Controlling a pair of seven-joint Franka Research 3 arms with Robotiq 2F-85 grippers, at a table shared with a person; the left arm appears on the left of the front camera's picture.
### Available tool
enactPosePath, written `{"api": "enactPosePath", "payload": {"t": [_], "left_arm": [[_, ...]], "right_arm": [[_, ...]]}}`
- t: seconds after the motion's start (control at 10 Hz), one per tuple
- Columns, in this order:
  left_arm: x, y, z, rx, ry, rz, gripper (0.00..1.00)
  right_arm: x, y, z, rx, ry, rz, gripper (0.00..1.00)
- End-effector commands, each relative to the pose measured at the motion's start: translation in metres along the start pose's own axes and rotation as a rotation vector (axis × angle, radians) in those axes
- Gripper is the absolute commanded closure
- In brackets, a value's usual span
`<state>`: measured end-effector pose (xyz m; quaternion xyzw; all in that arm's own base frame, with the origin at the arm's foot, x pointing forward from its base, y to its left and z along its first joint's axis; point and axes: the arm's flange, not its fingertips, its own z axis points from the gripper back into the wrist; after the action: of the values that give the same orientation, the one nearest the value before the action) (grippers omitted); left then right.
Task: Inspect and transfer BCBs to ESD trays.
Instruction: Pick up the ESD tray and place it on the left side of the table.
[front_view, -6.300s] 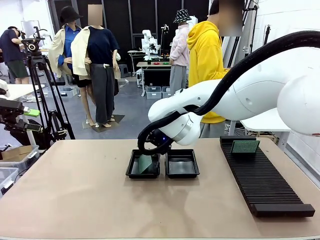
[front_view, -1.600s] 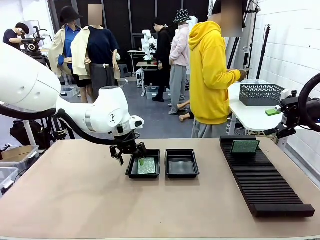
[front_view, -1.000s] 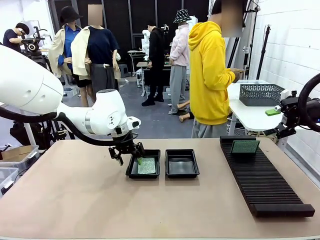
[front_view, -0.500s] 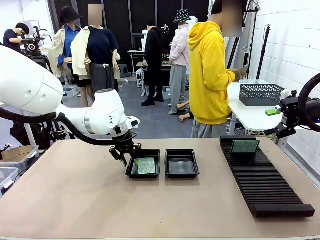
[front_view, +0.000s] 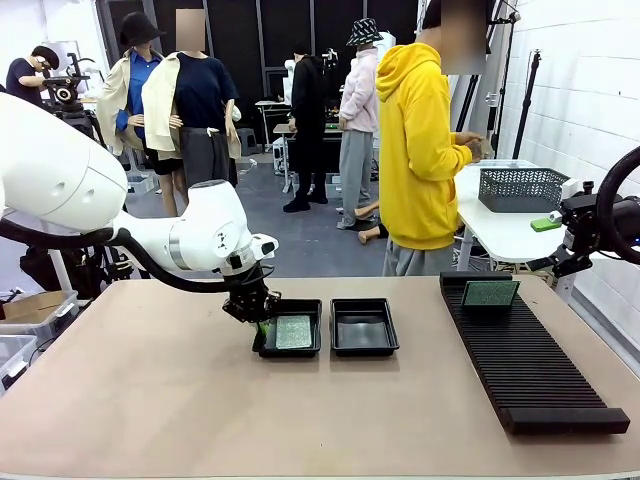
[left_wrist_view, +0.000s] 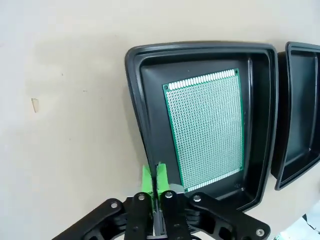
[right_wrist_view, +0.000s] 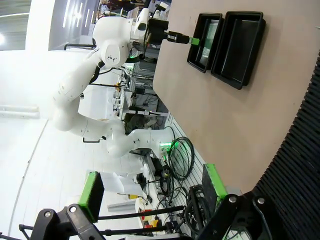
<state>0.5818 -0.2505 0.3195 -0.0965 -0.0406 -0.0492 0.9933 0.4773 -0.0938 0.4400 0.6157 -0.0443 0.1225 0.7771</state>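
One green BCB (front_view: 293, 332) lies flat in the left ESD tray (front_view: 287, 349); the right ESD tray (front_view: 364, 347) holds nothing. My left gripper (front_view: 259, 313) is shut at that tray's left rim. In the left wrist view its green pads (left_wrist_view: 148, 181) are closed on the rim (left_wrist_view: 135, 102), beside the BCB (left_wrist_view: 207, 127), with the rim between them. A second BCB (front_view: 490, 293) stands upright at the far end of the black rack (front_view: 535, 375). My right gripper (right_wrist_view: 152, 192) is open and empty, off the table's right side.
A person in a yellow hoodie (front_view: 420, 150) stands at the far side, turned toward a side table with a grey mesh basket (front_view: 523, 187). The right arm (front_view: 600, 225) hangs at the right edge. Bare tabletop (front_view: 150, 390) lies in front of the trays.
My left gripper has closed from open to shut and has moved right and down, from off the table's left side to the tray's left rim. The BCB stays flat in the tray. The right arm has moved up and away from the trays to the right.
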Motion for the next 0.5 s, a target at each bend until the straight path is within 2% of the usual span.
{"api": "enactPosePath", "payload": {"t": [0.0,0.4], "left_arm": [[0.0001,0.0001,0.0,0.003,-0.002,-0.003,1.0],[0.0001,0.0001,0.0,0.003,-0.002,-0.003,1.0]], "right_arm": [[-0.0046,0.0013,-0.004,-0.019,-0.005,-0.011,0.0],[-0.0046,0.0013,-0.004,-0.019,-0.005,-0.011,0.0]]}}
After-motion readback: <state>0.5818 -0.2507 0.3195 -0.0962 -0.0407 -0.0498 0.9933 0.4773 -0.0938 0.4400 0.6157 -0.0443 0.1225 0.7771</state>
